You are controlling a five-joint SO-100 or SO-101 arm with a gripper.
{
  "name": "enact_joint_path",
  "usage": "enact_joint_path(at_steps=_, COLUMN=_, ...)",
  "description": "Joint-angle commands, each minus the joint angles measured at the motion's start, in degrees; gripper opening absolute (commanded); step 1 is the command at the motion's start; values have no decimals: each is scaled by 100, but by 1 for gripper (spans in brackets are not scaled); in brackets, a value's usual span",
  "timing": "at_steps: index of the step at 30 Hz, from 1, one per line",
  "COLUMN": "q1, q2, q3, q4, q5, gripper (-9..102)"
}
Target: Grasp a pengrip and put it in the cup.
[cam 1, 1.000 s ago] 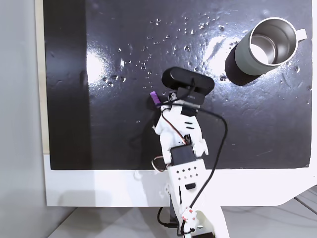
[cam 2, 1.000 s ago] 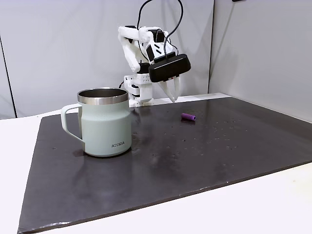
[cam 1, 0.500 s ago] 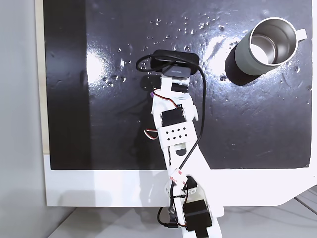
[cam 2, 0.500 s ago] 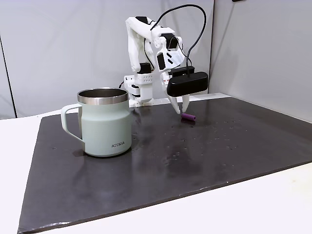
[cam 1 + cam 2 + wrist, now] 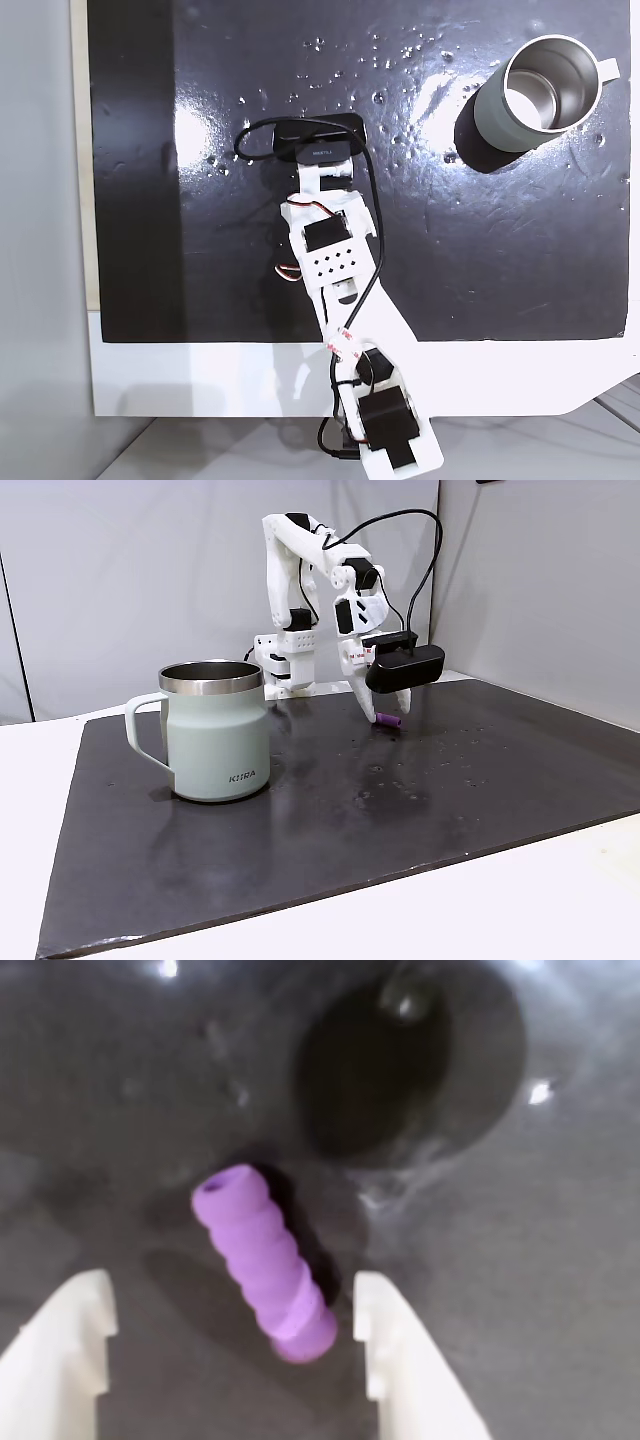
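Here the fingers (image 5: 85, 1335) stand wide apart around the pengrip (image 5: 263, 1260), gripping nothing.

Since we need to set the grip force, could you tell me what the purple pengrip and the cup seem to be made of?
The pengrip looks like soft matte rubber or silicone: ribbed, dull, with no glints. The cup seems to be steel with a matte grey-green coating outside; its inside shines like bare brushed metal, so it is probably rigid.
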Motion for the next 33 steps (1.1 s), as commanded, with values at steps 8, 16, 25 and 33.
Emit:
enact_joint_path(at_steps=8, q1=18, q2=-694, q3=-404, q4=-229, q5=-448, gripper=22)
enact_joint_path(at_steps=16, q1=9, q2=-888, q3=-360, q4=-352, q5=-396, gripper=2)
enact_joint_path(at_steps=25, q1=378, q2=782, q3=-501, q4=650, q5=246, gripper=0)
enact_joint_path(at_steps=33, q1=1573, q2=2672, q3=-1336, q4=2522, q5=-281, gripper=0)
